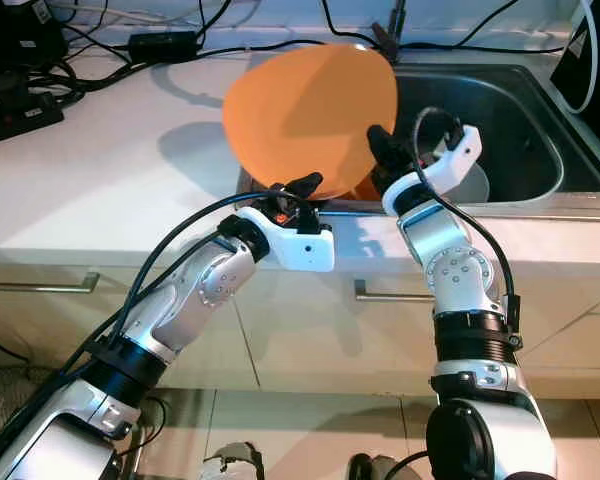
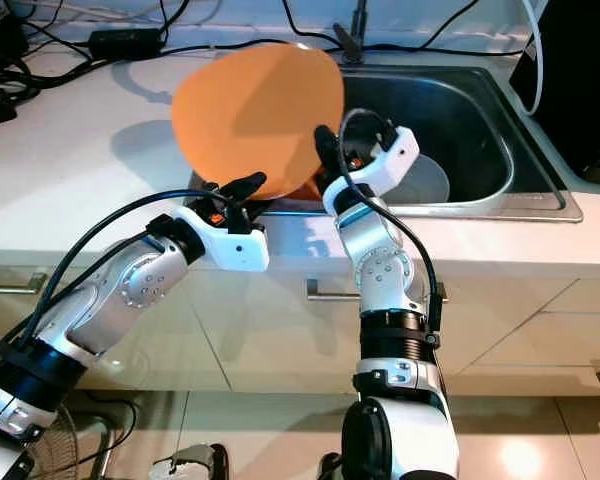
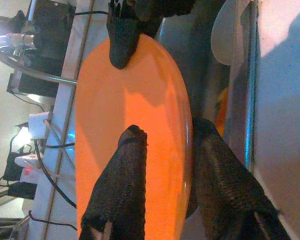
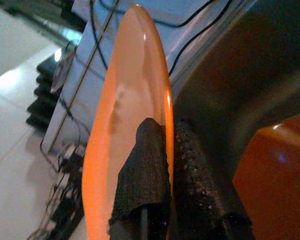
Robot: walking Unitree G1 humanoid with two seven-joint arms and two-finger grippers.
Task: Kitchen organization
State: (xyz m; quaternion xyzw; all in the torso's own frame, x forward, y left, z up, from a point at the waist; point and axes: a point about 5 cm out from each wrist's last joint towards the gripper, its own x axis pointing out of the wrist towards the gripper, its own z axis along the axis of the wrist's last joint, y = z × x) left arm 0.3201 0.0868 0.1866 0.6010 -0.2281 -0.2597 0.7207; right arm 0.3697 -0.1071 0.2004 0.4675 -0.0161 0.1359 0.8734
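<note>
A round orange plate (image 1: pixel 310 115) stands on edge over the left rim of the steel sink (image 1: pixel 540 120). My right gripper (image 1: pixel 380 140) is shut on the plate's right rim, and the right wrist view shows both fingers (image 4: pixel 152 165) pinching the plate's edge (image 4: pixel 125 115). My left gripper (image 1: pixel 295 187) is at the plate's lower rim and is open. In the left wrist view one of its fingers (image 3: pixel 122 180) lies over the plate's face (image 3: pixel 140 100) and the other sits behind the rim.
A pale bowl (image 2: pixel 420 180) and another orange dish (image 4: pixel 275 170) lie in the sink basin. Black cables and a power strip (image 1: pixel 20 110) cover the back left of the white counter (image 1: pixel 100 180). The tap (image 1: pixel 385 35) rises behind the plate. Drawer handles (image 1: pixel 40 287) sit below the counter edge.
</note>
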